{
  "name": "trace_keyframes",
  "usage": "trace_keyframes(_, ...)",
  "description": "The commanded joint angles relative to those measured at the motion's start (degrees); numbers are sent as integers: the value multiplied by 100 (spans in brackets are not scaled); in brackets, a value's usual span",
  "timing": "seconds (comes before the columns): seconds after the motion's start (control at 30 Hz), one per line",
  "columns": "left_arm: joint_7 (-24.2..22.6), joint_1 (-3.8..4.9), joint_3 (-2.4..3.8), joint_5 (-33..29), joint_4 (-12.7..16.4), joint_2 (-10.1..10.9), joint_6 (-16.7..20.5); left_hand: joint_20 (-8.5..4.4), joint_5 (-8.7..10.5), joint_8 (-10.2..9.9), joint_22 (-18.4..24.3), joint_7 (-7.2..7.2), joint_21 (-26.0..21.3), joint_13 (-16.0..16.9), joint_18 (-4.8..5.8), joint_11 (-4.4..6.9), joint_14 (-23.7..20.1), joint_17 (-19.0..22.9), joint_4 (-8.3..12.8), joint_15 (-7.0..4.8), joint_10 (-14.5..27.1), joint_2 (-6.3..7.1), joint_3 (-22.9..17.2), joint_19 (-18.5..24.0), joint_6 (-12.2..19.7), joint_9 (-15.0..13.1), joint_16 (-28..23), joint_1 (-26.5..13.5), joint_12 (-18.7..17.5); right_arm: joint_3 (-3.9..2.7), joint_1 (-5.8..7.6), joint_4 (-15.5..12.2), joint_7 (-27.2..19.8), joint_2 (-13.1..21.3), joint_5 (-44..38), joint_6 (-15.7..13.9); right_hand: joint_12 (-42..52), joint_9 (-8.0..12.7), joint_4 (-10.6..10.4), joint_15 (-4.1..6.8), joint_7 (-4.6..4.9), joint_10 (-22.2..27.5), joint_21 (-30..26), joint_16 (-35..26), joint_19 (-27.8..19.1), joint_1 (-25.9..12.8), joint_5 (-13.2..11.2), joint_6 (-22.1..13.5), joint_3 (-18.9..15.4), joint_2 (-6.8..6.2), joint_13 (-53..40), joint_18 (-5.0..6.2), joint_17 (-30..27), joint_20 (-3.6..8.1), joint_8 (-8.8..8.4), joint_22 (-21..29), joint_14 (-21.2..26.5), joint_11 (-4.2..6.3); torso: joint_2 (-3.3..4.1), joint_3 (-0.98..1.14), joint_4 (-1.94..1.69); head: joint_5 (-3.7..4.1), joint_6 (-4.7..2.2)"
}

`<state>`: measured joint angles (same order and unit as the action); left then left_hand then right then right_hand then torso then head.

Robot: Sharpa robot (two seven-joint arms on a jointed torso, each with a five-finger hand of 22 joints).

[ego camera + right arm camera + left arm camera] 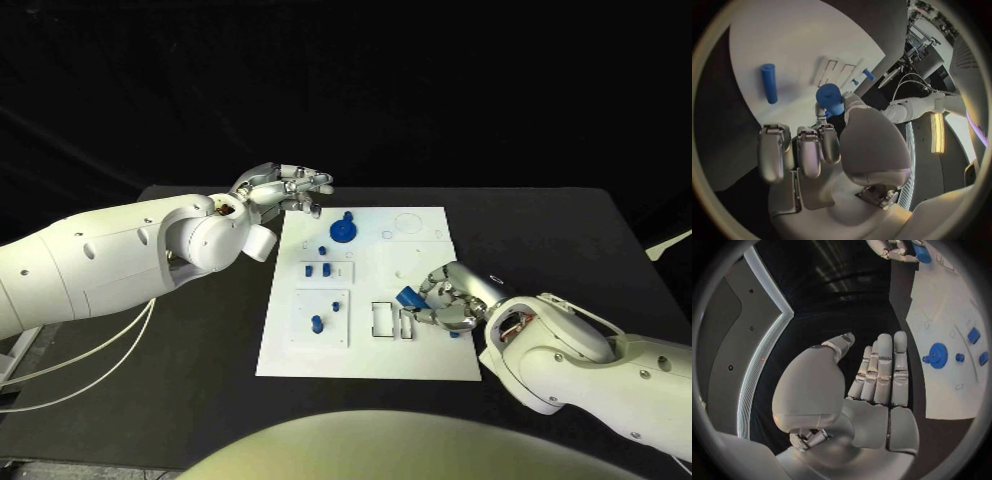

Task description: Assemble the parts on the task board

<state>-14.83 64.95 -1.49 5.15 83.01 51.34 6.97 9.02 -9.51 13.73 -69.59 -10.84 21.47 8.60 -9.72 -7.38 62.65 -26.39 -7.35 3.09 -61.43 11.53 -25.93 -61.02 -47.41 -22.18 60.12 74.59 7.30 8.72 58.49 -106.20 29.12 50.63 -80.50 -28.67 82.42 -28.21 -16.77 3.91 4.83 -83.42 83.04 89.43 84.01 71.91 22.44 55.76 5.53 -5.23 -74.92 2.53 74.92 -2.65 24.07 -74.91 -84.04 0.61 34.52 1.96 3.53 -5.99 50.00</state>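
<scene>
The white task board (418,235) lies in the middle of the black table. My right hand (450,302) hovers over the board's right half and pinches a short blue cylinder (408,297) (829,98) between thumb and fingers. Beside this hand a longer blue peg (768,83) lies flat on the board. A round blue disc part (343,230) (937,355) sits near the board's far left. Small blue pieces (319,270) stand in the left blocks, and another (316,322) stands just beyond them. My left hand (289,185) (879,375) floats off the board's far left corner, fingers straight, holding nothing.
Two empty rectangular slots (392,320) sit just left of my right hand. A faint round outline (413,222) marks the board's far right area. Bare black table (216,330) surrounds the board on both sides.
</scene>
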Motion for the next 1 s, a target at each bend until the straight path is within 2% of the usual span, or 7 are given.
trace_keyframes(0.03, -30, 4, 4, 31, 14, -16, -90, 0, 17, 25, 5, 0, -24, 8, -54, 8, -52, 5, -4, 0, 43, -37, 48, -31, 30, 9, -34, 25, 11, 2, 6, 42, -49, -97, 255, 352, -77, -3, 1, 19, -143, 36, -76, 9, 291, -160, -52, 201, 61, 17, -478, -86, 1330, 40, 24, -1290, -559, 7, 6, 11, -2, -25, 0)
trace_keyframes(0.23, -29, 4, 4, 77, 10, -28, -100, 0, 17, 25, 5, 0, -24, 8, -54, 8, -52, 5, -4, 0, 43, -37, 48, -31, 30, 9, -34, 25, 11, 4, -5, 150, -12, -301, 471, 703, -105, -10, 1, 21, -148, 50, -101, 4, 279, -280, -144, 240, 101, 8, -457, -81, 1311, 40, 33, -1282, -555, 10, 7, 11, -2, -49, 0)
trace_keyframes(0.3, -21, 4, 4, 89, 8, -29, -114, 1, 14, 30, 6, -2, -30, 11, -54, 7, -52, 6, -22, 1, 43, -44, 59, -34, 35, 10, -34, 10, 14, 4, -12, 185, -2, -369, 555, 787, -179, -16, 4, 8, -133, 92, -143, 0, 260, -680, -610, 249, 89, 73, -391, -72, 1301, 30, 24, -1270, -552, -5, 7, 11, 0, -56, 0)
trace_keyframes(0.4, -4, 4, 4, 99, 3, -33, -140, 2, 14, 32, 6, -3, -34, 12, -54, 6, -52, 7, -32, 2, 44, -47, 66, -35, 37, 11, -33, 1, 15, 5, -19, 225, 16, -452, 627, 856, -182, -34, -3, 9, -136, 82, -148, 0, 258, -842, -832, 256, 78, 83, -402, -71, 1303, 28, 33, -1269, -553, -3, 6, 13, 5, -54, 0)
trace_keyframes(0.9, 19, 5, 4, 107, 1, -38, -178, 2, 14, 34, 7, -3, -37, 13, -54, 6, -52, 7, -40, 3, 45, -48, 73, -36, 39, 11, -32, -7, 16, 5, -25, 358, 184, -602, 549, 871, -155, -50, -2, 12, -143, 55, -131, 4, 265, -935, -869, 278, 49, 57, -441, -74, 1319, 29, 52, -1273, -556, 1, 5, 16, 2, -63, 0)
trace_keyframes(1.0, 21, 5, 4, 107, 2, -37, -175, 3, 14, 37, 8, -4, -40, 14, -54, 6, -53, 8, -50, 4, 46, -50, 80, -37, 41, 12, -32, -15, 17, 5, -25, 389, 225, -622, 487, 841, -165, -68, -4, 15, -146, 56, -133, 3, 265, -1056, -956, 284, 1, 24, -439, -74, 1318, 31, 65, -1273, -556, 4, 8, 14, 6, -55, 0)
